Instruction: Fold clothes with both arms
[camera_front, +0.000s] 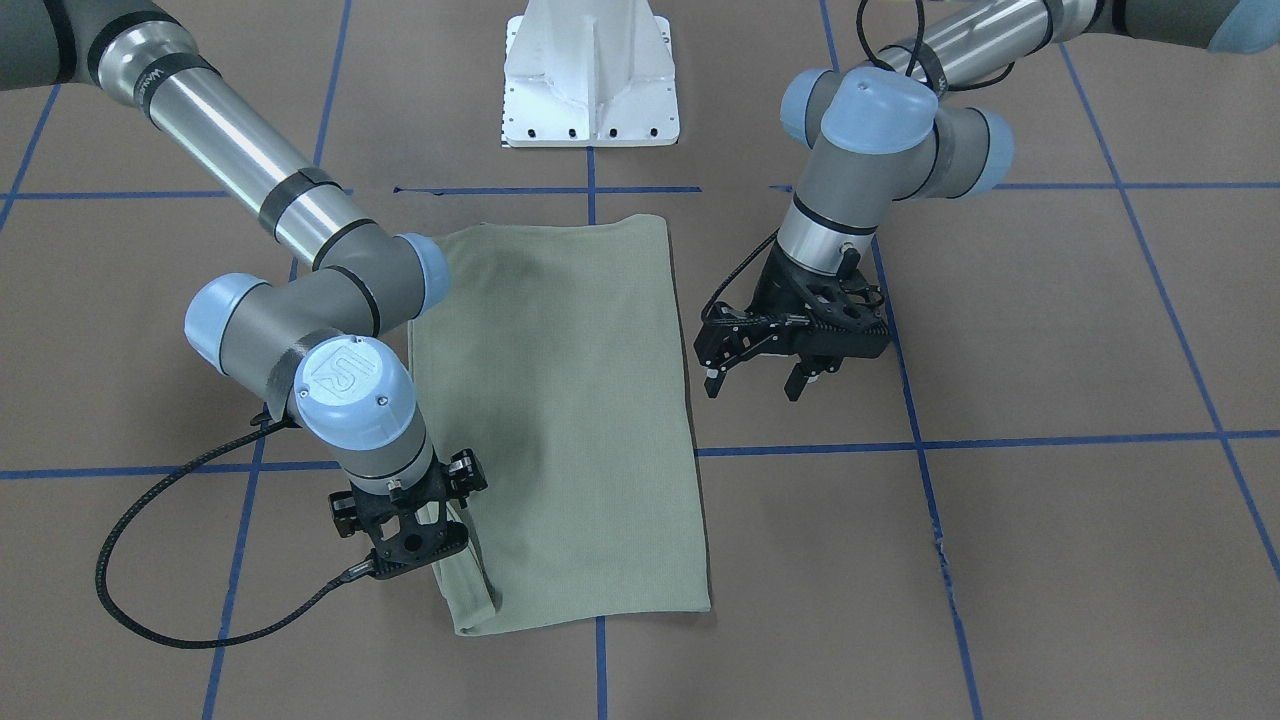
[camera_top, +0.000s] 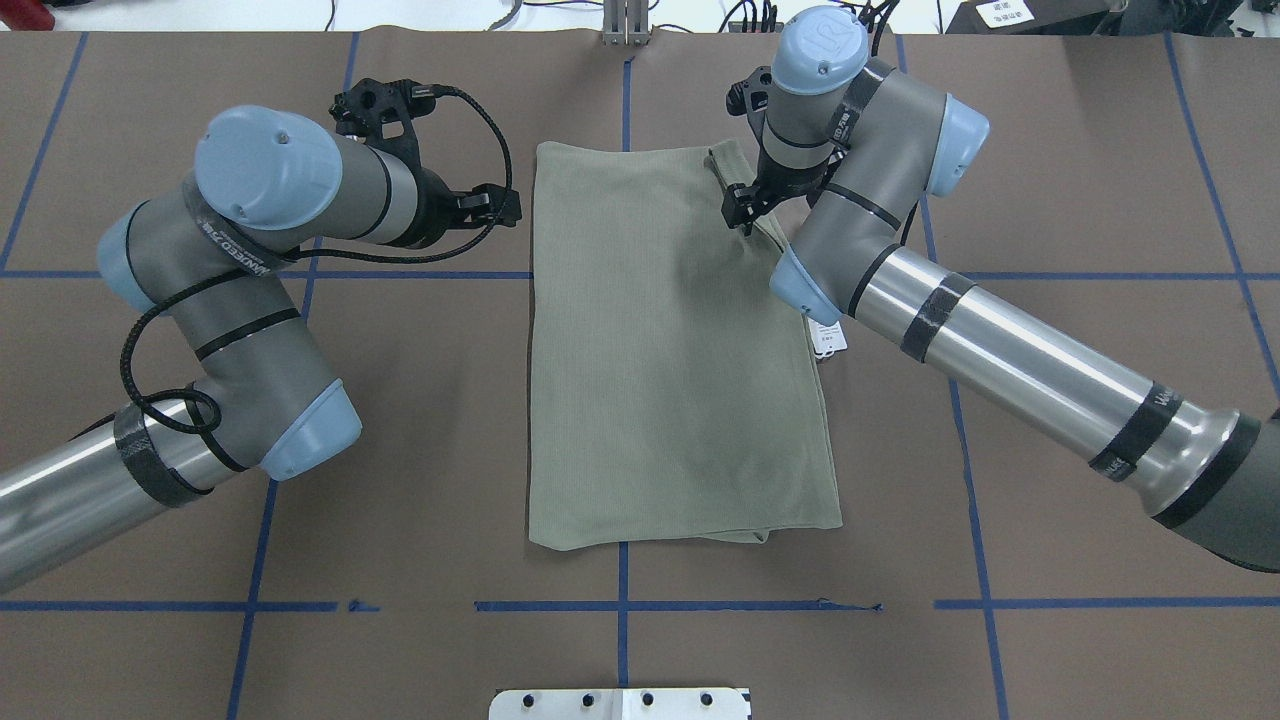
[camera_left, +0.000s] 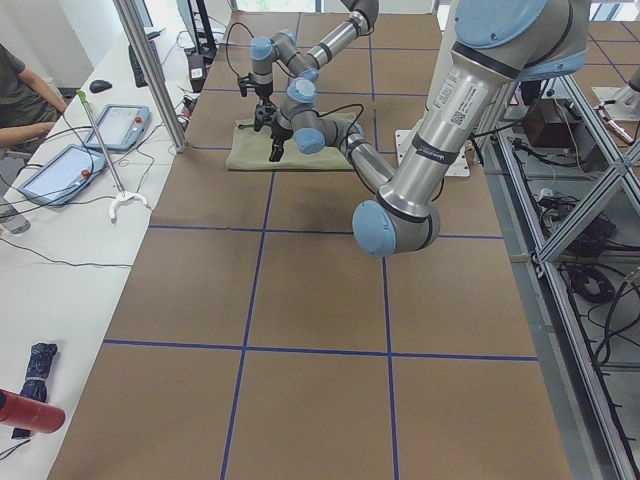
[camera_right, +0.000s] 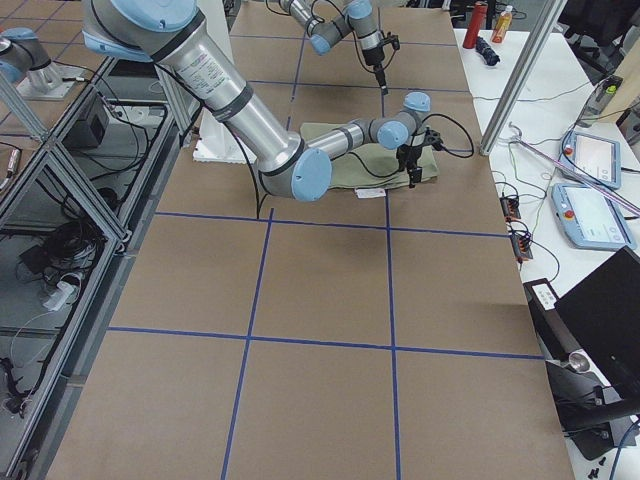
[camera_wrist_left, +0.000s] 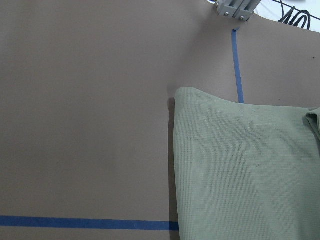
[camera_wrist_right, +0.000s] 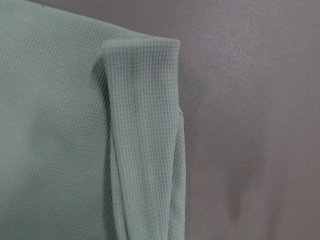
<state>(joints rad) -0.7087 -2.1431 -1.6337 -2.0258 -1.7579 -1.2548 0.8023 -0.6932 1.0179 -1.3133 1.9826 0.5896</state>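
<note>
The shirt (camera_top: 670, 360) lies folded mid-table, its long axis running away from the robot. The right gripper (camera_top: 742, 207) hovers over the far right corner, its jaws open. The left gripper (camera_front: 755, 385), fingers spread, hangs just off the left edge.

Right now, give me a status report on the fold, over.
Left gripper open, beside the shirt. Right gripper over its edge, open. Shirt folded into a rectangle. Nothing blocking.

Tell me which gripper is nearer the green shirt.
Right. The right gripper is over the shirt's edge at the folded sleeve; the left gripper hangs beside the opposite edge, over bare table, jaws open.
</note>
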